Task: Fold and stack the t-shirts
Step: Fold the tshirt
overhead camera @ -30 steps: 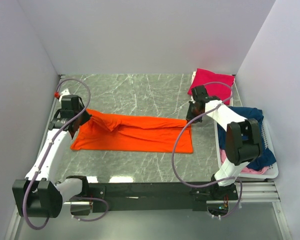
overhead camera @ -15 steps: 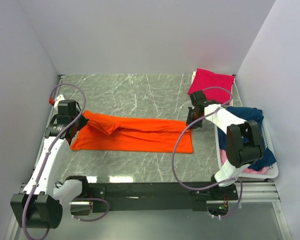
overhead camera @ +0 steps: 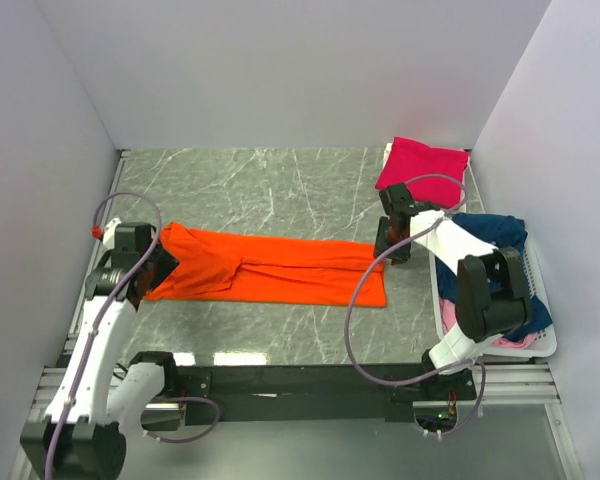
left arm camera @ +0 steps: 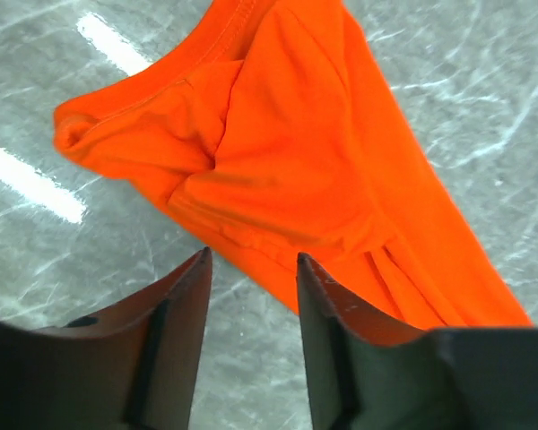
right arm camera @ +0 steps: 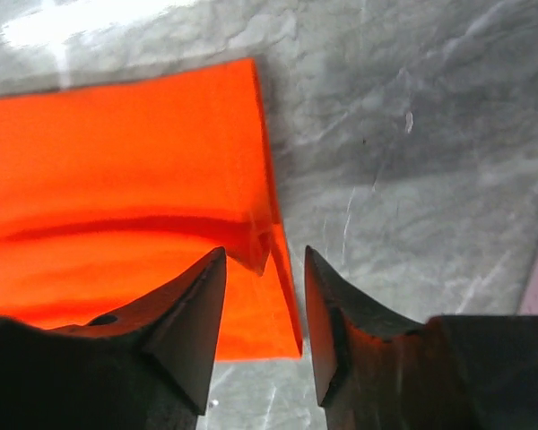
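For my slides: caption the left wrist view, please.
Open left claw hovering over the bunched end of an orange t-shirt on a grey marble table.

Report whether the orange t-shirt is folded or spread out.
Folded: the orange t-shirt lies as a long narrow band, layers doubled over.

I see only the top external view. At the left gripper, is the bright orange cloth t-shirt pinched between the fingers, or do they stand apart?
Observer: In the left wrist view the left gripper is open. The edge of the bright orange cloth t-shirt lies loose at its jaws, not pinched.
Operator: And the right gripper, at the other end?
Observer: The right wrist view shows the right gripper open too, with a small raised fold of the shirt's corner between its jaws.
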